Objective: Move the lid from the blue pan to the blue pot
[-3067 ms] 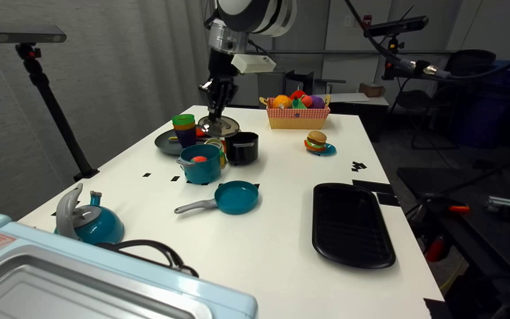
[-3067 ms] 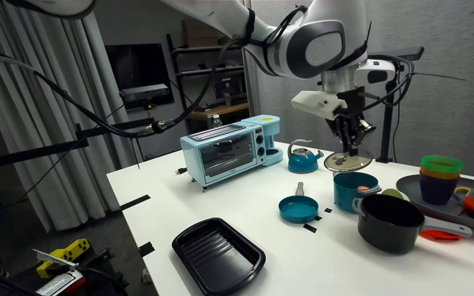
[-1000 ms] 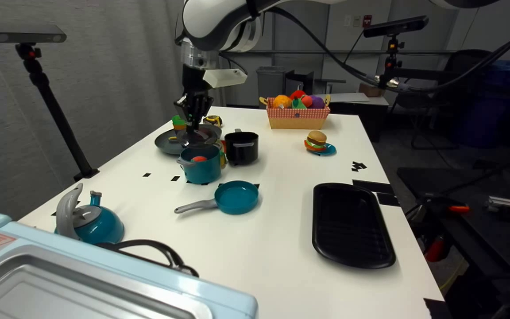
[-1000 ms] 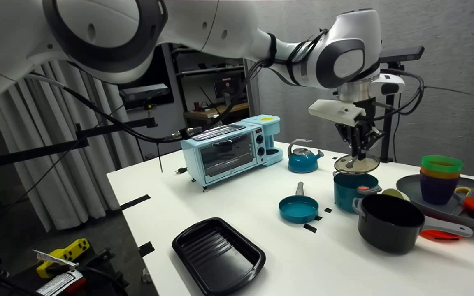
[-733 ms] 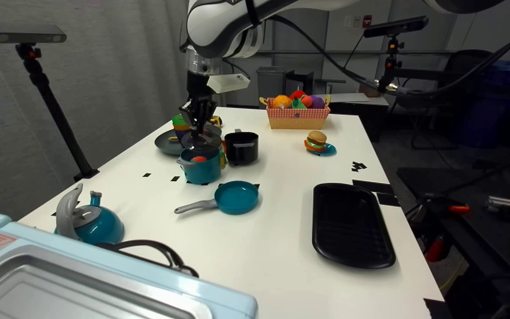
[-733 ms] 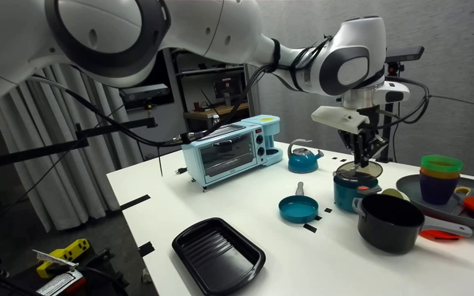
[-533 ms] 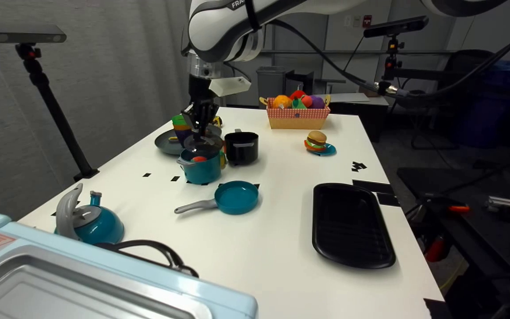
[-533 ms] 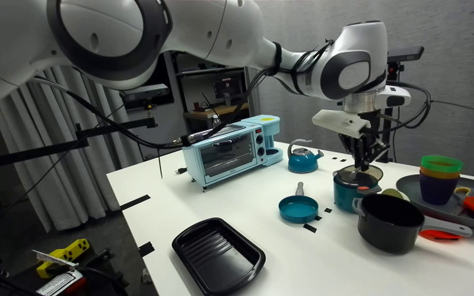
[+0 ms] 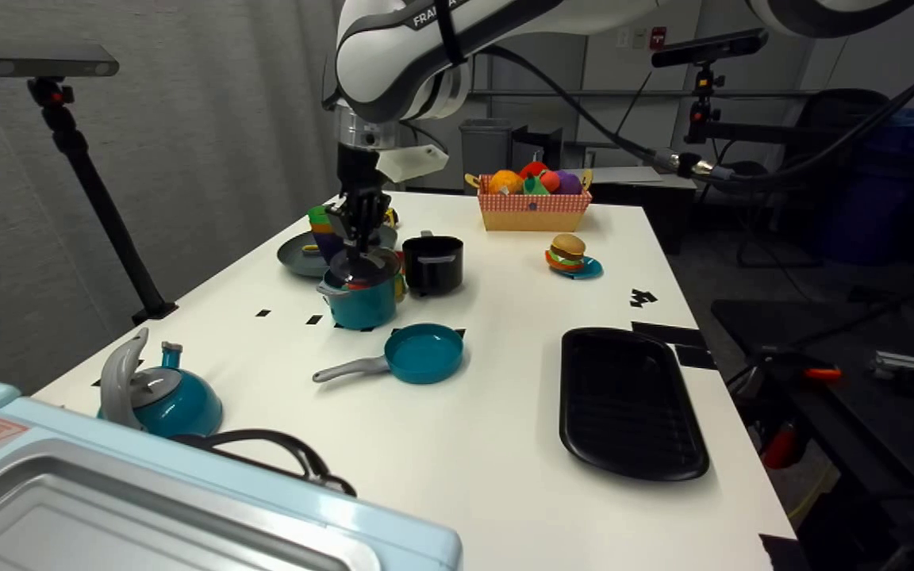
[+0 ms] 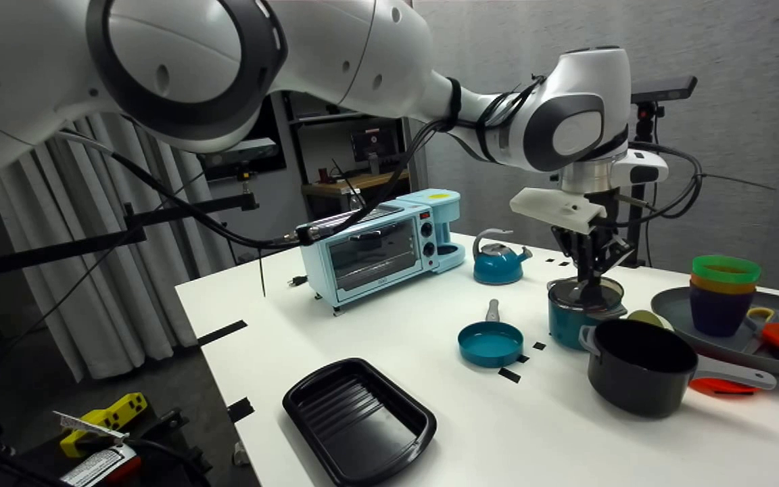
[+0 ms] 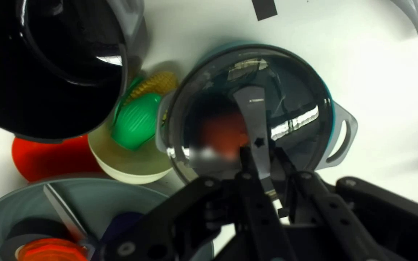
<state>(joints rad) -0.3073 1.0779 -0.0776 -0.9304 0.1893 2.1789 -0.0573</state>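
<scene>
The dark glass lid (image 10: 567,292) lies over the mouth of the blue pot (image 10: 569,328), nearly level. Whether its whole rim is seated I cannot tell. In the wrist view the lid (image 11: 292,94) covers the pot, with a thin teal edge showing. A red-orange item shows blurred through the glass. My gripper (image 11: 261,154) has its fingers close on either side of the lid's grey strap handle (image 11: 252,108) and looks shut on it. In an exterior view the gripper (image 9: 355,250) points down over the pot. The blue pan (image 9: 424,353) stands uncovered nearby, its handle (image 9: 350,369) pointing away.
A black pot (image 10: 640,379) stands close beside the blue pot. A bowl (image 11: 136,177) with toy vegetables and a grey platter (image 11: 96,188) with cups (image 10: 721,304) are near. A blue kettle (image 10: 498,267), a toaster oven (image 10: 376,250) and a black tray (image 10: 362,426) stand farther off.
My gripper moved over the blue pot and came down with the lid. The lid was hovering, then tilted above the pot, and now lies nearly level on it.
</scene>
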